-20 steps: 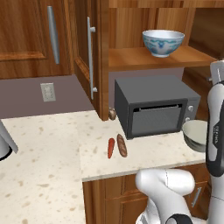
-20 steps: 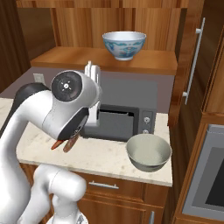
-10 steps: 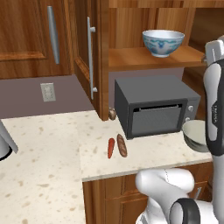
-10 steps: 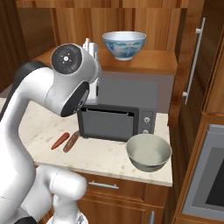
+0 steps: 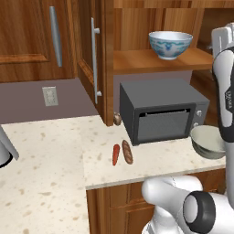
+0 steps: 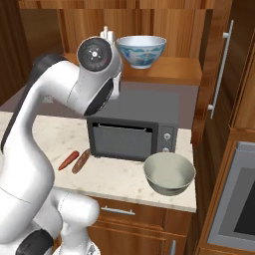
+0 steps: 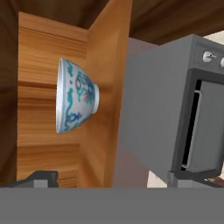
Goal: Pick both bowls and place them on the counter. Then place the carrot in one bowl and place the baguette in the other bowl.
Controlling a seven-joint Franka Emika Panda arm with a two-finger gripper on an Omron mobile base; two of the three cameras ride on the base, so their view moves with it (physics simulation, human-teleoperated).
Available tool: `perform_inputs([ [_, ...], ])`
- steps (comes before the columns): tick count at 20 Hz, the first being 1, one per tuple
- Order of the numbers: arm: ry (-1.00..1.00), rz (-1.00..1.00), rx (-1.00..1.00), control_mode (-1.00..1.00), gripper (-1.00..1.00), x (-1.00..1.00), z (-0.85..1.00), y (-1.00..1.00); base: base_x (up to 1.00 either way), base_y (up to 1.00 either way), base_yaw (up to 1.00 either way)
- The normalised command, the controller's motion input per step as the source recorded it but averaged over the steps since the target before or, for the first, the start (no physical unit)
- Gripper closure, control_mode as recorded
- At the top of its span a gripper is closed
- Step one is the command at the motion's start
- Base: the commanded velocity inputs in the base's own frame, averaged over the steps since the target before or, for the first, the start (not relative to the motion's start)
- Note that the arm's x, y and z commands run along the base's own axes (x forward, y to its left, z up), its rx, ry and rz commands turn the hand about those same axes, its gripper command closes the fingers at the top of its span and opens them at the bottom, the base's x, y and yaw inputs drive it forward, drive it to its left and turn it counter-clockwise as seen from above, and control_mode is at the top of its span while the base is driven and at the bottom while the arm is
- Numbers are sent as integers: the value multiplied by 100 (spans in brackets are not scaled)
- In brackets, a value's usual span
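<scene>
The white bowl with blue pattern (image 5: 170,44) (image 6: 141,51) stands upright on a wooden shelf (image 5: 160,60) over the microwave. The hand view is rolled, so there this bowl (image 7: 76,96) appears on its side, ahead and apart from my gripper (image 7: 114,178). The gripper is open wide and holds nothing. My wrist (image 6: 97,52) hangs at shelf height just left of that bowl. Right of the microwave, the grey-green bowl (image 5: 208,141) (image 6: 169,173) sits on the counter (image 5: 45,173). The carrot (image 5: 115,154) (image 6: 68,160) and the baguette (image 5: 127,151) (image 6: 81,160) lie side by side left of the microwave.
A dark grey microwave (image 5: 162,112) (image 6: 134,124) (image 7: 166,105) stands on the counter under the shelf, its door shut. Tall wooden cabinet doors with metal handles (image 5: 94,59) (image 6: 219,67) flank the shelf. An oven front (image 6: 234,199) is at the far right.
My arm has lifted the hand from in front of the microwave up to shelf height beside the patterned bowl. The gripper stayed open; bowls, carrot and baguette have not moved.
</scene>
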Motion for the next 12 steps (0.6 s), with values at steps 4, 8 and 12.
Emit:
perform_inputs([
  [4, -4, 8, 8, -100, -100, 46, 2, 0, 0, 0, 0],
  [8, -2, 6, 2, -100, -100, 49, 2, 0, 0, 0, 0],
  [12, 0, 2, 0, -100, -100, 54, 12, 0, 0, 0, 0],
])
